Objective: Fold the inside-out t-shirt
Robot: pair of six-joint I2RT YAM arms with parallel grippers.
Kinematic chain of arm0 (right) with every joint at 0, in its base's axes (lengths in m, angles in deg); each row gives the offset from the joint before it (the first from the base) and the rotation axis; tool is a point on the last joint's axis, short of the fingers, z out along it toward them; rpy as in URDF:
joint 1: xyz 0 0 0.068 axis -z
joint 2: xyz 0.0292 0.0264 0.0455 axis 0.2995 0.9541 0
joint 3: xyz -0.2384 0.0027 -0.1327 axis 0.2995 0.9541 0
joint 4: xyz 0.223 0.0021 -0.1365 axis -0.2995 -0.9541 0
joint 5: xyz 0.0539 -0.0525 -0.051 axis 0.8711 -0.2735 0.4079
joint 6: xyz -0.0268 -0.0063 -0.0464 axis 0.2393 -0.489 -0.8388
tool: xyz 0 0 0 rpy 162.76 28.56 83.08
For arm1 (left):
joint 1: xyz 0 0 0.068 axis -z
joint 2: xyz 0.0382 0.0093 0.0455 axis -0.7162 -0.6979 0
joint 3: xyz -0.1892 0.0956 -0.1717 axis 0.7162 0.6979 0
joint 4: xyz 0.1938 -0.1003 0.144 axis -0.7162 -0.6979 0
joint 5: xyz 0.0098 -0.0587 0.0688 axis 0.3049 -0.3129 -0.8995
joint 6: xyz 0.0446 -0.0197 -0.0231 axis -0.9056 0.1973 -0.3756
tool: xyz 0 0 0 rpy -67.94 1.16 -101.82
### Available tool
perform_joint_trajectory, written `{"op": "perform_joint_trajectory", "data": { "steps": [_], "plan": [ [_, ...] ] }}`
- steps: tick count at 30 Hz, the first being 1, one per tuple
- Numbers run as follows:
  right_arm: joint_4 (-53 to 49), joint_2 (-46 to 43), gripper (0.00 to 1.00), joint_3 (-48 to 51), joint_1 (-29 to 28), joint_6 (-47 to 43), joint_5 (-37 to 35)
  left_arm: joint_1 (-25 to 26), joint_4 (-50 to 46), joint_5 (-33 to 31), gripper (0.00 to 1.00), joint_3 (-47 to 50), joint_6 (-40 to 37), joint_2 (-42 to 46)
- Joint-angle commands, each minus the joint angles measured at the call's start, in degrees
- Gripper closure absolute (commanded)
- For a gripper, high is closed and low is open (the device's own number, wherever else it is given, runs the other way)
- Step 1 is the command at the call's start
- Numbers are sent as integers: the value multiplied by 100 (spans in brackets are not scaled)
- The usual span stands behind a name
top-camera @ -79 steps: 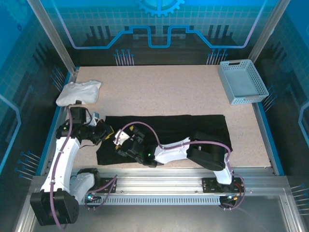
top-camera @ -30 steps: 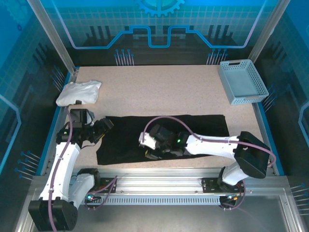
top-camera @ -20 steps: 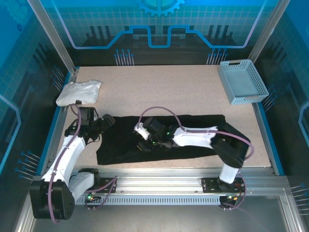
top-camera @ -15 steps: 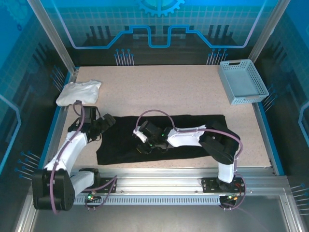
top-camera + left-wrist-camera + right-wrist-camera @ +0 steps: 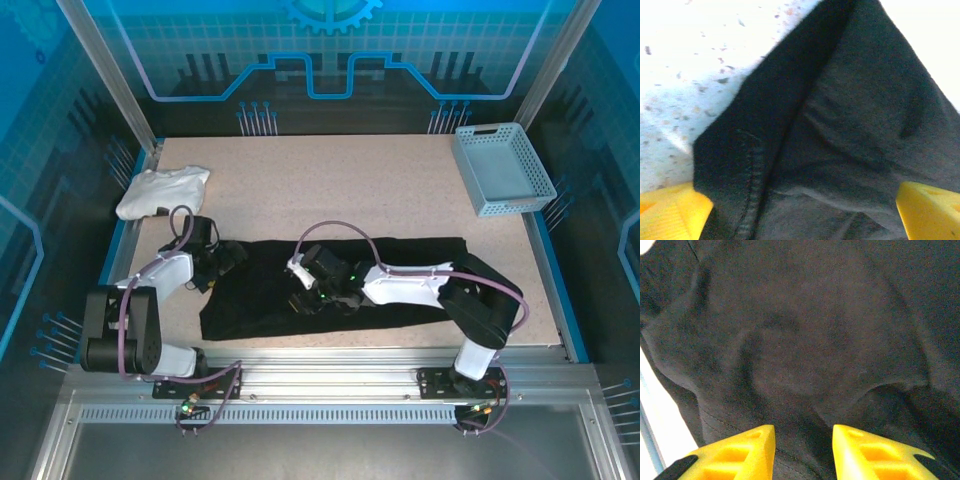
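Black cloth of the inside-out t-shirt [image 5: 410,254] lies banded across the near tabletop [image 5: 350,190], the left gripper [image 5: 805,200] spread wide astride its left end and the right gripper [image 5: 802,440] parted over its middle, seemingly poised to pinch for a fold.

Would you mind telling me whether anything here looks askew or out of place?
Nothing is spilled or damaged. The t-shirt lies as a long strip, but its left end flares wider and is rumpled near the left gripper.

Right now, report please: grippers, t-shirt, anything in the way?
Both open: left gripper at the left end of the t-shirt, right gripper low over its middle. Shirt lies flat, a long strip. Apart from it: white garment, basket.
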Motion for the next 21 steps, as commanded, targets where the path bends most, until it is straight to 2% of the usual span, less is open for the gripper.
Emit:
{"op": "perform_joint_trajectory", "data": {
  "steps": [1, 6, 9, 15, 21],
  "plan": [
    [12, -349, 63, 154, 105, 37, 26, 177, 63, 706, 9, 289, -106, -104],
    [-213, -643, 63, 209, 265, -107, -166, 523, 37, 1342, 20, 472, -58, -45],
    [-322, -778, 62, 228, 379, -155, -233, 730, 153, 1452, 30, 603, -18, 30],
    [-450, -855, 62, 220, 501, -173, -232, 798, 309, 1352, 60, 674, -184, -89],
    [-541, -931, 62, 255, 509, -163, -365, 798, 561, 1522, 90, 766, -269, -236]
  ]
}}
